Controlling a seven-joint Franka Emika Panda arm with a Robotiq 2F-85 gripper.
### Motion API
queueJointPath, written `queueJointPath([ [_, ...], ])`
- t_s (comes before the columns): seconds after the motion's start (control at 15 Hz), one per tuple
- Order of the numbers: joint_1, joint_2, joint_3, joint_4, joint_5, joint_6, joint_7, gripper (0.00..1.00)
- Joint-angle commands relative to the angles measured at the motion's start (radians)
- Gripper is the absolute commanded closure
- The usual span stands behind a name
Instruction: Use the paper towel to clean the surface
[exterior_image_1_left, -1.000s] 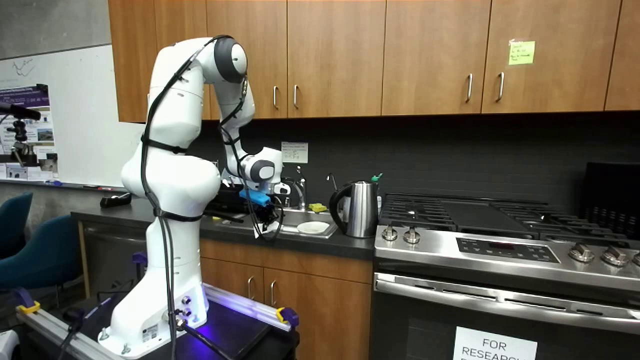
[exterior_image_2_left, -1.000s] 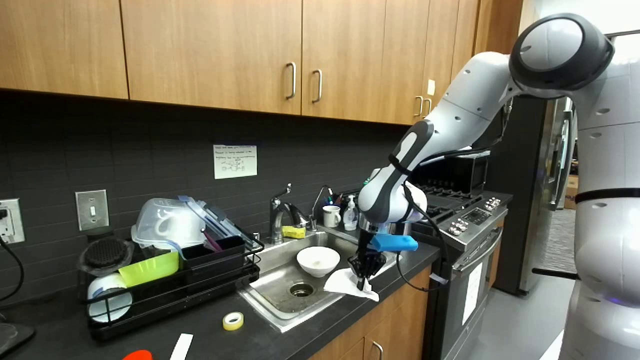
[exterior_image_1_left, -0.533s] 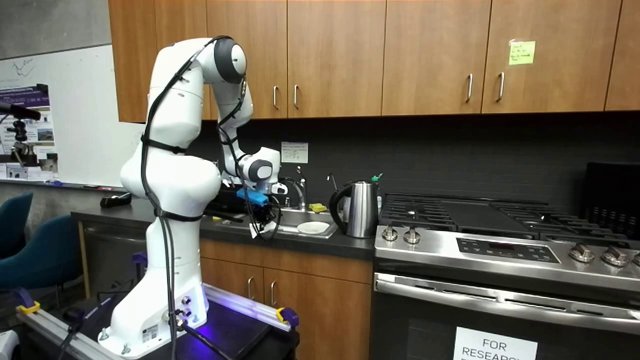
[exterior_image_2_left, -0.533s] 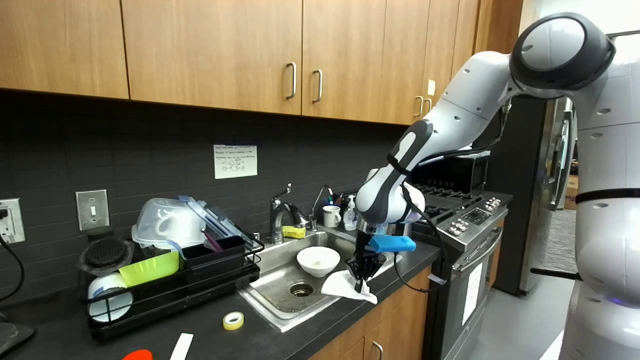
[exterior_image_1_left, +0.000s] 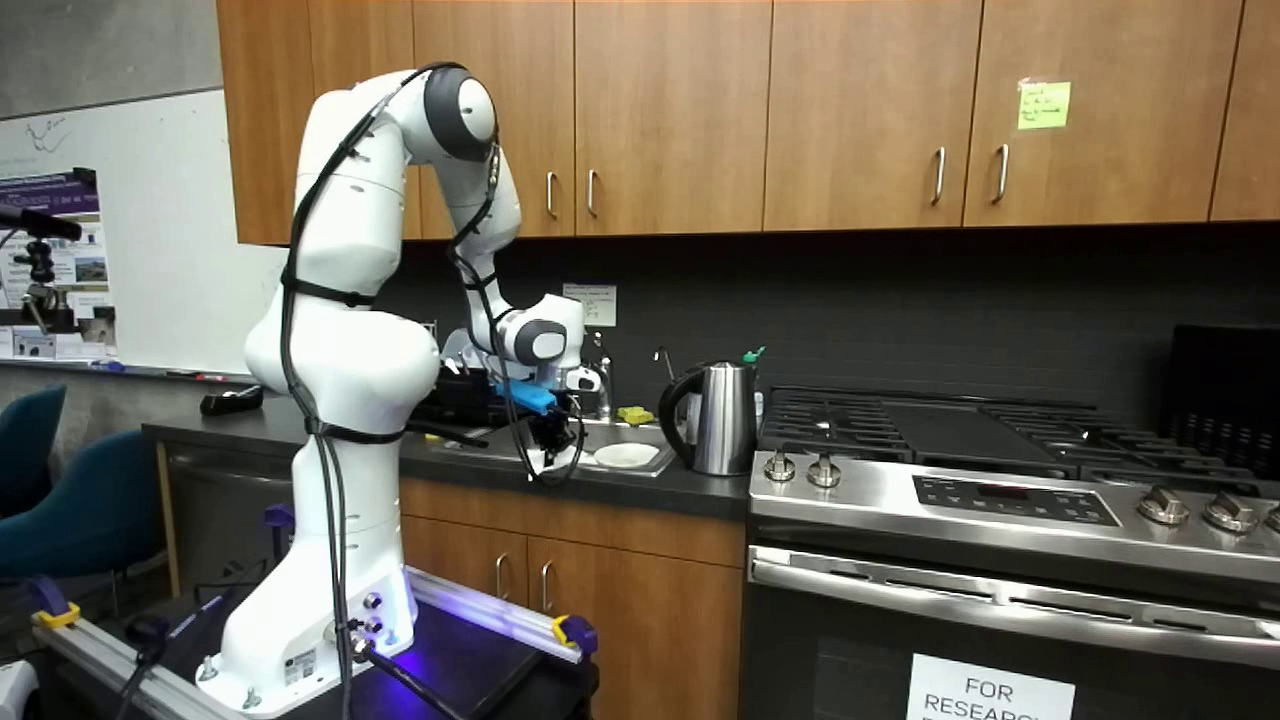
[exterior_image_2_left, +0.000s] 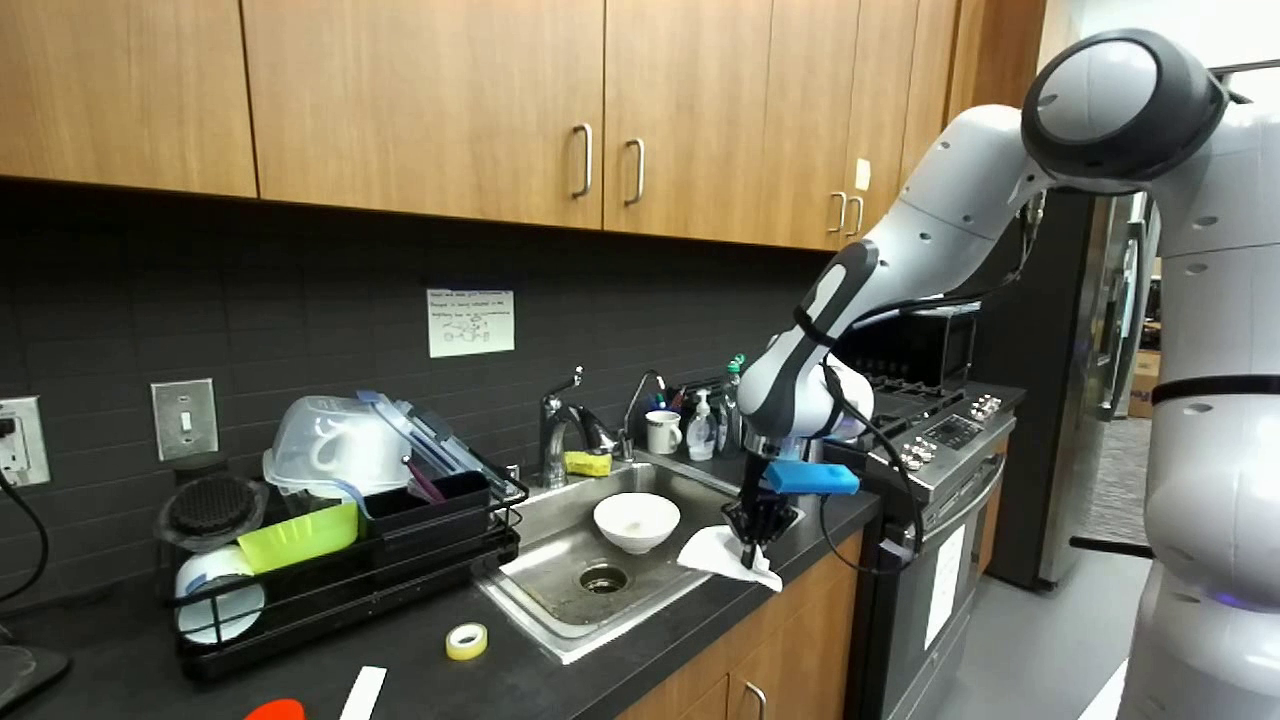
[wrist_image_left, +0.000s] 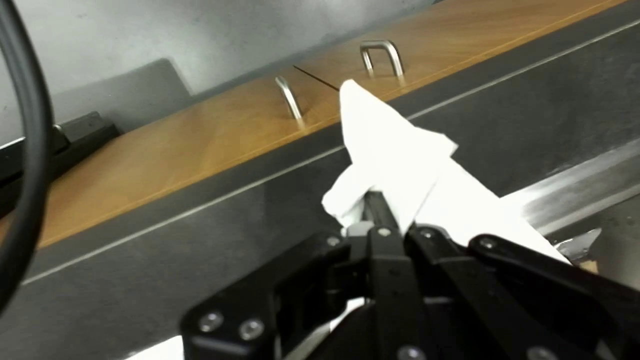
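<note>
A narrow lane of bare countertop (exterior_image_2_left: 640, 648) runs between the sink (exterior_image_2_left: 568, 648) and the front edge, part of it taken up by the gripper (exterior_image_2_left: 750, 556) pinching a paper towel (exterior_image_2_left: 718, 552). A black cable (wrist_image_left: 37, 125) loops beside the gripper. A roll of tape (exterior_image_2_left: 466, 645) sits near the dish rack (exterior_image_2_left: 430, 578), a bulky barrier just beside the sink; a kettle (exterior_image_1_left: 727, 420) stands between sink and stove (exterior_image_1_left: 860, 500). A faucet (exterior_image_2_left: 553, 440) rises behind the sink, a bowl (exterior_image_2_left: 637, 522) sits inside, leaving room around the drain (exterior_image_2_left: 603, 578), and cabinets (exterior_image_1_left: 670, 120) hang overhead.
</note>
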Motion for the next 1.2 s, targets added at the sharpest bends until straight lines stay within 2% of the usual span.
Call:
queueJointPath([
  [0.0,-0.039,-0.036,-0.048,-0.06,-0.009,0.021,-0.004,1.0],
  [0.27,-0.067,-0.053,-0.09,-0.08,-0.02,0.027,0.002,1.0],
  [0.53,-0.066,-0.082,-0.102,-0.094,-0.035,0.03,0.008,1.0],
  [0.93,-0.04,-0.166,-0.101,-0.131,-0.201,0.037,0.11,1.0],
  [1.13,-0.021,-0.195,-0.082,-0.136,-0.232,0.03,0.137,1.0],
])
